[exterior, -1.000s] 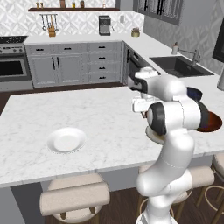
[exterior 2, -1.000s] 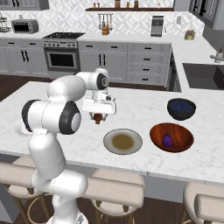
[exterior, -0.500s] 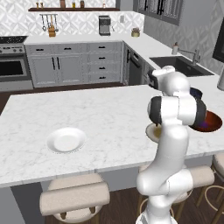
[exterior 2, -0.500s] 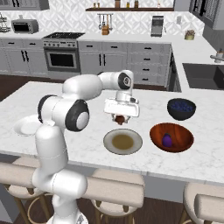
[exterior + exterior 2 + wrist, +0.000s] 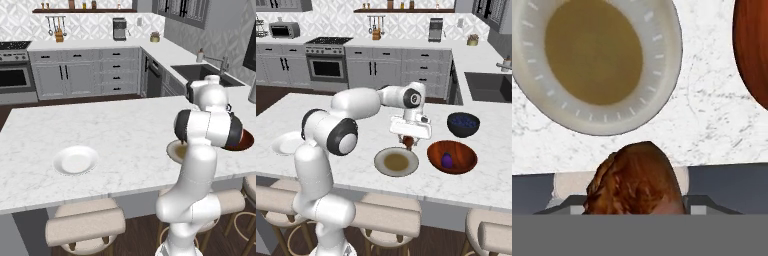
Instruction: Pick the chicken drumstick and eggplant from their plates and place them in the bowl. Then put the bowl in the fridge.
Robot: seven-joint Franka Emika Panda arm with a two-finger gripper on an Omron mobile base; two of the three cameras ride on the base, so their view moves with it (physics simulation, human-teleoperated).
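Observation:
My gripper (image 5: 409,139) is shut on the chicken drumstick (image 5: 408,143), which hangs just above the counter behind the tan-brown plate (image 5: 396,162). In the hand view the reddish-brown drumstick (image 5: 637,182) sits large at the bottom, with the bare tan plate (image 5: 662,85) above it and the bowl (image 5: 754,45) at the right edge. The reddish-brown bowl (image 5: 452,156) stands to the right of the plate with the dark purple eggplant (image 5: 446,160) lying inside. The white plate (image 5: 76,160) is bare at the island's left. In the left base view my arm hides the gripper.
A dark navy bowl (image 5: 463,124) stands behind the reddish-brown bowl. The island's front edge with stools (image 5: 386,215) runs below the plates. A sink (image 5: 202,72) and a cabinet counter lie beyond the island, with a stove (image 5: 328,60) at the back left.
My arm has swung to the right over the island with the drumstick held in the gripper, from the island's middle to just behind the tan plate. The plates and bowls have stayed put.

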